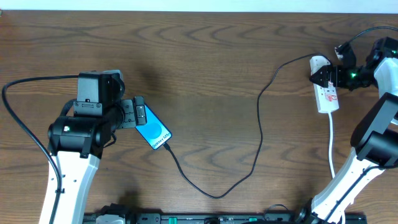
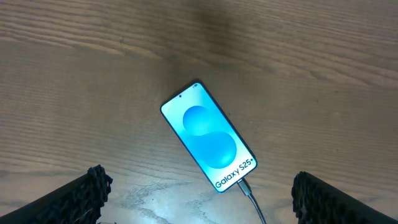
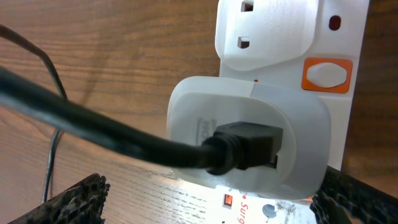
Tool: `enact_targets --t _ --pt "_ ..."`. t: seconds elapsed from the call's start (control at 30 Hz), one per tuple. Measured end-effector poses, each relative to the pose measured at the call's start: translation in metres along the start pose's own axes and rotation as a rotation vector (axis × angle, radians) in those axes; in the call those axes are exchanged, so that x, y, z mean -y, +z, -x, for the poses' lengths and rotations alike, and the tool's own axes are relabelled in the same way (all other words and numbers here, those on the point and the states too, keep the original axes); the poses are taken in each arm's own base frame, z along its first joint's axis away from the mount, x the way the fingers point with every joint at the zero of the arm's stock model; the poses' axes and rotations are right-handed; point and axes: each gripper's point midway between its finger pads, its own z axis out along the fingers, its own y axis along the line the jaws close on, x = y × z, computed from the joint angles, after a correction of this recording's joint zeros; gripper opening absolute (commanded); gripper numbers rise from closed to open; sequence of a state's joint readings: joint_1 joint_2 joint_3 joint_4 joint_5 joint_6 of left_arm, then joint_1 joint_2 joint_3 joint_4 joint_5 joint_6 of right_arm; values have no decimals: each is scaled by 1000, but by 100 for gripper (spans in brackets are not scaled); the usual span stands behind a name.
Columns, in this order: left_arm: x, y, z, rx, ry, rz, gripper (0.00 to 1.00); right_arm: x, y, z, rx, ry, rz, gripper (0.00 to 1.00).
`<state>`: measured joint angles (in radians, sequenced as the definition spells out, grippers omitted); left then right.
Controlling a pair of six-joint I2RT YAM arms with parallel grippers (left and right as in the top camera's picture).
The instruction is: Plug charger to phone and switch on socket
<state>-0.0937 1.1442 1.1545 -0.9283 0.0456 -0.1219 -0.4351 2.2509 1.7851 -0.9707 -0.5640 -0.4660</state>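
The phone (image 1: 153, 131) lies flat on the wooden table, its blue screen up and a white strip reading "Galaxy S25+" (image 2: 208, 137). The charger, a thin black cable (image 1: 214, 194), has its tip in the phone's lower end (image 2: 244, 187) and runs in a loop to the socket. My left gripper (image 1: 138, 114) is open and empty, at the phone's upper left end (image 2: 200, 190). The socket (image 1: 328, 94) is a white power strip at the far right. A white adapter (image 3: 249, 134) with the black cable sits plugged in it. My right gripper (image 1: 326, 76) is open, straddling the strip (image 3: 211, 202).
An orange rocker button (image 3: 326, 74) sits on the strip beside the adapter, and a small red switch (image 3: 228, 200) lies nearer my fingers. The strip's white cord (image 1: 331, 149) runs toward the table's front edge by my right arm.
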Motion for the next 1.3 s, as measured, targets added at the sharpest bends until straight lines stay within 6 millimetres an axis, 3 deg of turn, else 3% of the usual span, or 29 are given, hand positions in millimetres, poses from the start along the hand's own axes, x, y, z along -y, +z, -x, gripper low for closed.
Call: enact_targets --t 1.3 --pt "0 0 0 0 0 0 96 -3 -2 -4 -26 54 -1 99"
